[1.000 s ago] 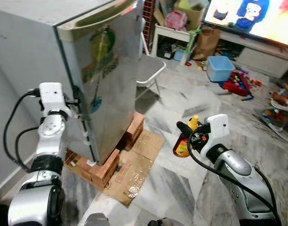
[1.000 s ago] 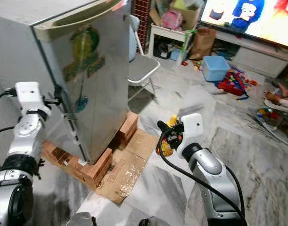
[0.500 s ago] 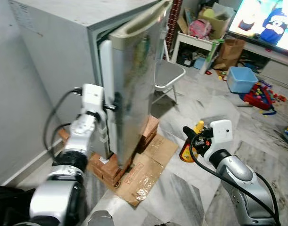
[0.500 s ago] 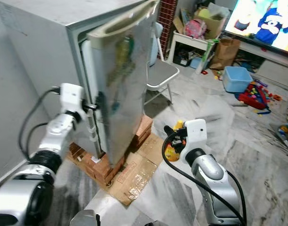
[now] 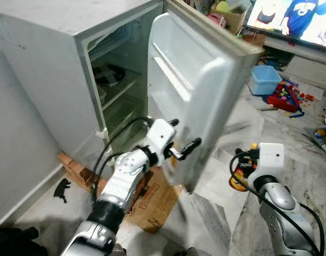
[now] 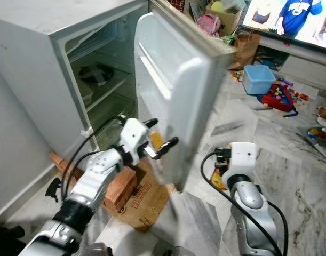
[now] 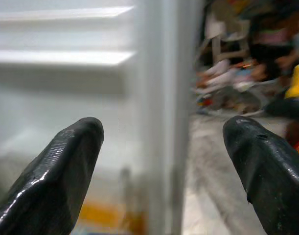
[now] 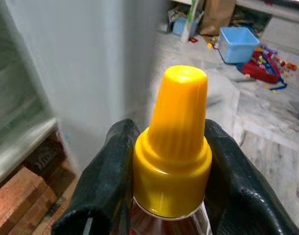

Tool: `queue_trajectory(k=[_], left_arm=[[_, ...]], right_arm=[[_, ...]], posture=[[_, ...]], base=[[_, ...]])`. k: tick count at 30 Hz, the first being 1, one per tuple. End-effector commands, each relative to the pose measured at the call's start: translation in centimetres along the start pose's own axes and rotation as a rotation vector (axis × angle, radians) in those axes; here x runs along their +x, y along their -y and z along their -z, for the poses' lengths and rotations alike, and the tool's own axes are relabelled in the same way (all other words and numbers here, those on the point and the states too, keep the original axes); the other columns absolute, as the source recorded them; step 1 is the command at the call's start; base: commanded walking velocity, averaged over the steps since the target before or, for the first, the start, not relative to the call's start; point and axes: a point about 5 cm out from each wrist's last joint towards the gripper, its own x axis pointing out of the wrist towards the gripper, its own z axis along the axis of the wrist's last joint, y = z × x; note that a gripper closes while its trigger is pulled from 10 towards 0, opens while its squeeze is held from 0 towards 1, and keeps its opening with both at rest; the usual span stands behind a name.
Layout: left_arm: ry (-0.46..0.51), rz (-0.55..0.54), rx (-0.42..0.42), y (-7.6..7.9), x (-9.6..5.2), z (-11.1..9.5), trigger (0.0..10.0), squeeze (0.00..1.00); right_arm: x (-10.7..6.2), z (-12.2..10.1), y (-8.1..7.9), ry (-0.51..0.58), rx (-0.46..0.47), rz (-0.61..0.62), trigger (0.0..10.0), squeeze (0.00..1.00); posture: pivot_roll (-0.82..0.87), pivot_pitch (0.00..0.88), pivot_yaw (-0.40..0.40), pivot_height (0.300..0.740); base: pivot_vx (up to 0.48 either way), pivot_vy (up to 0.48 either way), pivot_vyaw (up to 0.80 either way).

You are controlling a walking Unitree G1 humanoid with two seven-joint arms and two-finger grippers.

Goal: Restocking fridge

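Observation:
The grey fridge (image 5: 45, 80) stands with its door (image 5: 195, 90) swung wide, and wire shelves (image 5: 117, 88) show inside. My left gripper (image 5: 183, 134) is open at the door's lower free edge. In the left wrist view that edge runs between the spread fingers (image 7: 61, 166). My right gripper (image 5: 247, 160) is shut on a sauce bottle (image 8: 174, 127) with a yellow cap and a red and yellow label. It holds the bottle (image 5: 238, 178) upright, low over the marble floor to the right of the door.
The fridge rests on bricks (image 5: 77, 170) and flattened cardboard (image 5: 157, 197). A dark dish (image 5: 106, 74) sits on an upper shelf. Behind the door are a blue bin (image 5: 263, 80), scattered toys (image 5: 288, 96) and a lit TV (image 5: 291, 16). A small black object (image 5: 61, 189) lies by the wall.
The fridge door has swung from barely ajar to wide open, with my left gripper following its edge. The camera has shifted. My right gripper still holds the bottle.

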Motion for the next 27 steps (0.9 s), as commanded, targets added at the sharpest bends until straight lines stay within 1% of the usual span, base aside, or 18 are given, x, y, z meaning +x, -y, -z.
queue_trajectory(k=[1, 4, 5, 7, 9, 11, 12, 13, 16, 24, 27], left_arm=[[0.001, -0.06, 0.014, -1.0, -0.8, -0.3, 10.0, 0.0], [-0.023, -0.166, 0.024, -2.6, -2.8, 0.3, 10.0, 0.0], [-0.041, -0.232, 0.031, -3.5, -4.2, 0.7, 10.0, 0.0], [-0.054, -0.309, 0.026, -4.3, -5.9, 1.1, 10.0, 0.0], [-0.069, -0.361, 0.007, -4.8, -7.0, 1.4, 10.0, 0.0], [-0.08, -0.386, 0.004, -4.9, -7.6, 1.5, 10.0, 0.0], [-0.091, -0.425, 0.005, -5.1, -8.3, 1.8, 10.0, 0.0], [-0.095, -0.453, 0.005, -5.3, -8.7, 1.9, 10.0, 0.0], [-0.096, -0.506, -0.014, -5.4, -8.9, 1.9, 10.0, 0.0], [-0.094, -0.506, -0.009, -4.9, -8.9, 1.7, 10.0, 0.0], [-0.102, -0.511, -0.014, -4.6, -8.9, 1.8, 10.0, 0.0]], right_arm=[[0.3, -1.0, -0.3, 0.045, 0.0, -0.004, 10.0, 0.0], [0.5, -0.9, -0.5, 0.046, 0.0, -0.001, 10.0, 0.0], [0.6, -0.9, -0.6, 0.046, 0.004, 0.0, 10.0, 0.0], [0.8, -0.8, -0.7, 0.046, 0.007, 0.003, 10.0, 0.0], [1.0, -0.8, -0.8, 0.045, 0.011, 0.004, 10.0, 0.0], [1.0, -0.8, -0.9, 0.046, 0.012, 0.003, 10.0, 0.0], [1.2, -0.9, -1.0, 0.05, 0.014, -0.001, 10.0, 0.0], [1.3, -1.0, -1.1, 0.052, 0.016, -0.003, 10.0, 0.0], [1.5, -1.2, -1.2, 0.057, 0.017, -0.007, 10.0, 0.0], [1.9, -1.6, -1.3, 0.075, 0.01, -0.016, 10.0, 0.0], [2.2, -1.8, -1.4, 0.087, 0.024, -0.024, 10.0, 0.0]], posture=[[0.03, 0.0, -0.063, 0.716], [0.04, 0.0, -0.066, 0.716], [0.04, 0.0, -0.066, 0.716], [0.04, 0.0, -0.064, 0.716], [0.05, 0.0, -0.062, 0.716], [0.05, 0.0, -0.062, 0.716], [0.05, 0.0, -0.064, 0.716], [0.05, 0.0, -0.065, 0.716], [0.05, 0.0, -0.069, 0.716], [0.05, 0.0, -0.069, 0.716], [0.05, 0.0, -0.068, 0.716]], base=[[0.0, 0.0, 0.0], [0.0, 0.0, 0.0], [0.0, 0.0, 0.0], [0.0, 0.0, 0.0], [0.0, 0.0, 0.0], [0.0, 0.0, 0.0], [0.0, -0.304, 0.0], [0.0, -0.304, 0.0], [0.0, -0.345, 0.0], [0.0, -0.34, 0.0], [0.0, -0.346, 0.0]])
